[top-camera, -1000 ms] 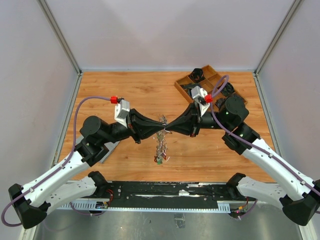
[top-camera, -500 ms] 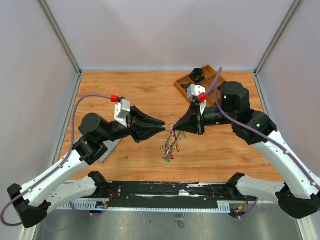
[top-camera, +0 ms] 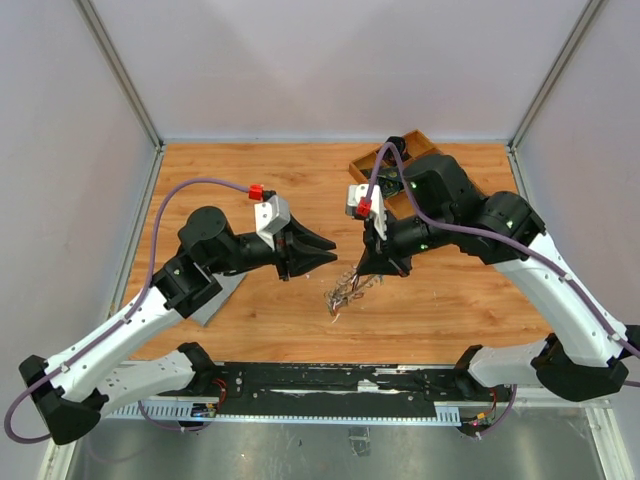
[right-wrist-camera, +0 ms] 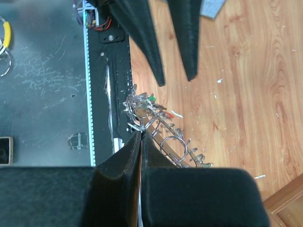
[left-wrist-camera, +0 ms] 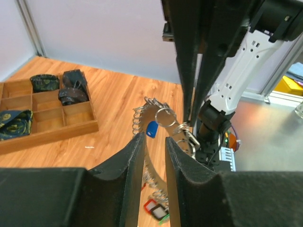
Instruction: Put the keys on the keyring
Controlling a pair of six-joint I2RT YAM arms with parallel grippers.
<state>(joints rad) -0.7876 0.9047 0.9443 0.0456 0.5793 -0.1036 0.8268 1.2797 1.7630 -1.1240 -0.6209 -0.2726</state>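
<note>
Left gripper point(top-camera: 333, 251) is now sitting backed off from the keyring point(top-camera: 350, 290) it was pinching a second ago, and the right gripper point(top-camera: 376, 272) is carrying the ring toward mid-table. Top view: the keyring is hanging as a stretched bunch, its long axis running diagonally from the right gripper's tips down-left toward the near edge. Its low end is hanging well above the table point(top-camera: 250, 190). Left jaws are standing narrowly apart, gripping nothing, just left of the bunch's top. Bare wood is lying all round it, and the wooden tray point(top-camera: 432, 142) is sitting at the back, just right of centre, mostly behind the right arm. Left wrist view: the left gripper point(left-wrist-camera: 154, 138) is pointing at the keyring point(left-wrist-camera: 165, 116), which is showing beyond the tips, untouched, with a blue tag point(left-wrist-camera: 152, 128) dangling. Right wrist view: the right gripper point(right-wrist-camera: 141, 134) is clamping tight on the keyring point(right-wrist-camera: 154, 124) right at its tips, the keys point(right-wrist-camera: 193, 154) fanning off rightward over the wood.
</note>
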